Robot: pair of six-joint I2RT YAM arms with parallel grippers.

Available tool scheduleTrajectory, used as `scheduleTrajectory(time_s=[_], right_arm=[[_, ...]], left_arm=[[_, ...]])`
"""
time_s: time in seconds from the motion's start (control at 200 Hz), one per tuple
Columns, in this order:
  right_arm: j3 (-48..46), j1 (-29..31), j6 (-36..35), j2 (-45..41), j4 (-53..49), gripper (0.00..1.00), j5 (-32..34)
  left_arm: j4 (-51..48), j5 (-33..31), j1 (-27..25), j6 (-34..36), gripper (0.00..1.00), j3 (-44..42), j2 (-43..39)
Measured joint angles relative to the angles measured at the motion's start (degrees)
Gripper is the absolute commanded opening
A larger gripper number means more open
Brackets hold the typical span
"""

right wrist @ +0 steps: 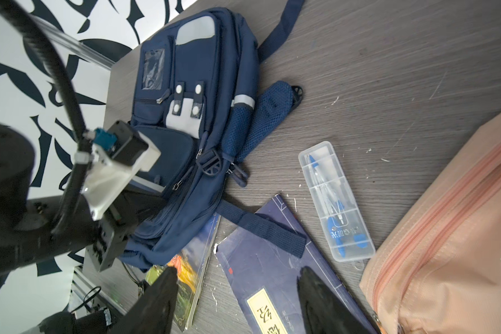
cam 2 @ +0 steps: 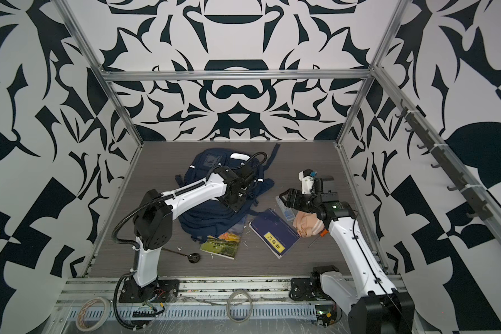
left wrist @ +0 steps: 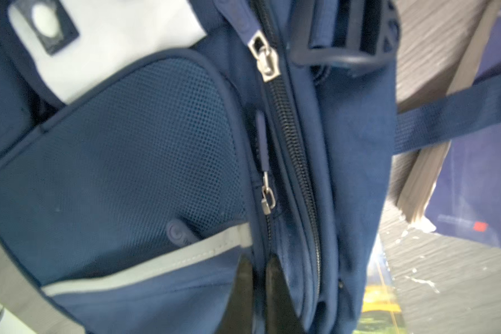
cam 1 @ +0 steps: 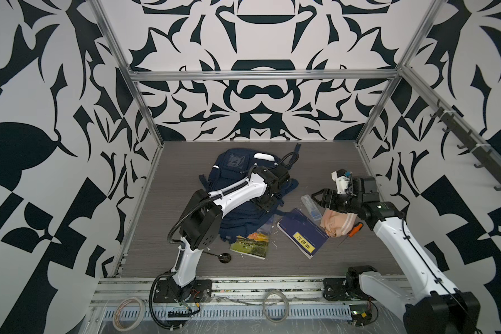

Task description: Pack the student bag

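Book (cam 1: 302, 231), pouch (cam 1: 336, 223), case (cam 1: 311, 207) beside student bag (cam 1: 232, 173)

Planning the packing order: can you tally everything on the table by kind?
Bag: 1
Books: 2, landscape book and navy book
Pouch: 1
Clear case: 1
Screwdriver: 1
Black round-ended tool: 1
Total: 7

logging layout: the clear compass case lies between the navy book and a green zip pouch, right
Not green: the zip pouch is peach-pink, as the right wrist view shows. The clear compass case does lie between it and the navy book.
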Motion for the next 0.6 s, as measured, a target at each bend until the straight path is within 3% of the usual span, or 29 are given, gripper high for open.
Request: scheduleTrajectory(time_s=[0.23,0.4,0.6], right_arm=[[0.63,1.05,-6.62,-3.43,-3.89,0.75,-0.81],[0.37,1.49,-11.06,-7.28,-2.91,0.74,-5.31],[-2.12,1.86,-12.28,-9.51,4.22,0.64,-11.69]], left_arm=[[-2.73,1.27,1.05,1.18,0.00,2.27,-2.19],[-6.08,7.69,5.20,2.60,0.00,5.03,-10.32],[-12.39,13.66,8.37,4.33,0.00,14.34,-15.85]])
